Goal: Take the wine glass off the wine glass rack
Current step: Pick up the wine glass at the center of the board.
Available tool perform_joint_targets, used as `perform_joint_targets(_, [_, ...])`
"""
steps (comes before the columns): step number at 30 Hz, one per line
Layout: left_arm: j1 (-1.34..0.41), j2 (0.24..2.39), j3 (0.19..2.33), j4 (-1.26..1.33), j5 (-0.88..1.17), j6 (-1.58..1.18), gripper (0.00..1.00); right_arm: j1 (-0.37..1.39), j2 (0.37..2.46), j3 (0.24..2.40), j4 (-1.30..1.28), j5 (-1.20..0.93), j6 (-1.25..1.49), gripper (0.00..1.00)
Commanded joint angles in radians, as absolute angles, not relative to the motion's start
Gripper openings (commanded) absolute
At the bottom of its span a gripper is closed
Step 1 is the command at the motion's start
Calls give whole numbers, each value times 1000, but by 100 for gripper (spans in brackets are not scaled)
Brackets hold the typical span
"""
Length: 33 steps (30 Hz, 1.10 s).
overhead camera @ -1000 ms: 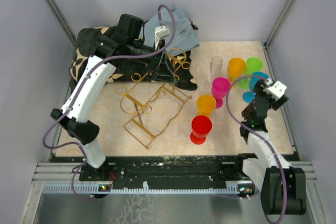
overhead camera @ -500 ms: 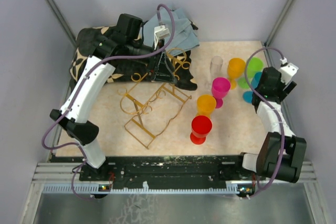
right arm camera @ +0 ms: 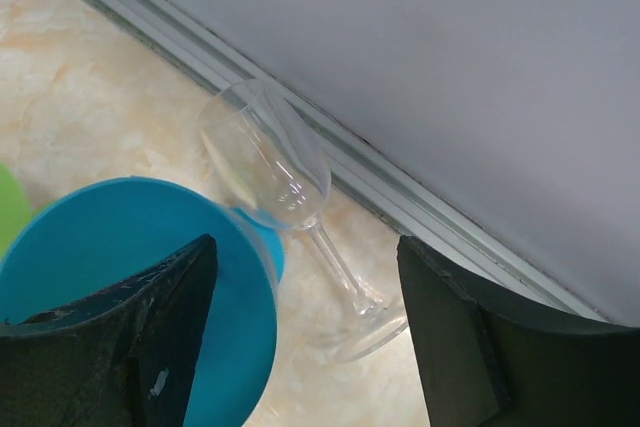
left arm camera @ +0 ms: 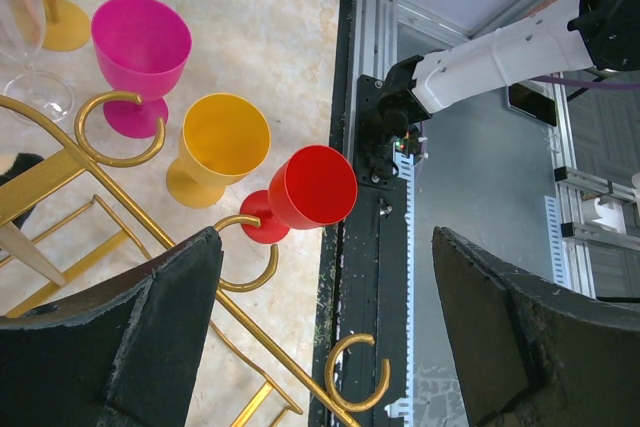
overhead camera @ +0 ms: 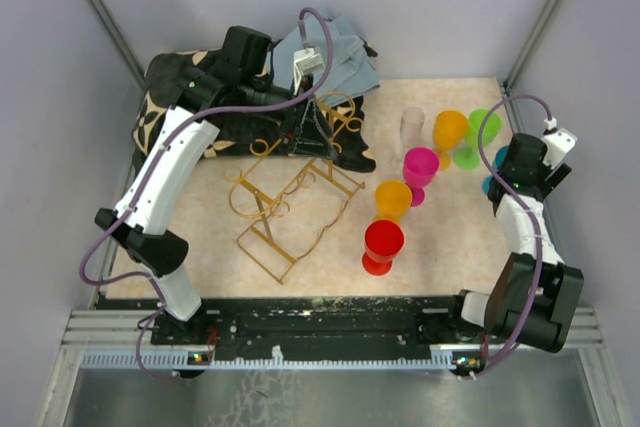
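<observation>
Left arm (overhead camera: 165, 172) stretched over rack's (overhead camera: 290, 202) far end, left fingers (left arm camera: 140, 337) spread wide, right arm (overhead camera: 520, 212) folded at surface's (overhead camera: 450, 247) right edge, right fingers (right arm camera: 120, 337) wide above blue cup (right arm camera: 110, 237).

The wine glass rack (overhead camera: 292, 205) was a thin gold wire frame with a rectangular base and curled scroll ends (left arm camera: 112, 119). It sat on the table (overhead camera: 450, 237), left of centre, and ran diagonally from near-left to far-right. Its far scrolls reached over a dark patterned cloth (overhead camera: 180, 77). From above it was unclear whether it stood square or tipped. A clear wine glass (overhead camera: 412, 125) stood upright on the table, right of the rack and apart from it. A second wine glass (right arm camera: 268, 162) – also clear – lay on its side by the wall rail, stem and foot intact.
</observation>
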<state>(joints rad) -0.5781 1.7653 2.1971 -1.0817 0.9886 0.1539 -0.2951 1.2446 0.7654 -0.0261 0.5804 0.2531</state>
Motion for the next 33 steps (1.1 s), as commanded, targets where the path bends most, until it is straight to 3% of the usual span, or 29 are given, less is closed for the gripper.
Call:
perform_joint_targets(1, [-584, 1746, 2218, -1078, 1003, 152, 90, -303, 1205, 769, 0, 538, 239, 72])
perform_joint_targets(18, [-584, 1732, 2203, -1089, 1010, 161, 90, -304, 1095, 881, -25, 409, 212, 77])
perform_joint_targets(33, [-584, 1727, 2198, -1096, 1016, 170, 90, -338, 1015, 1013, -336, 579, 181, 77])
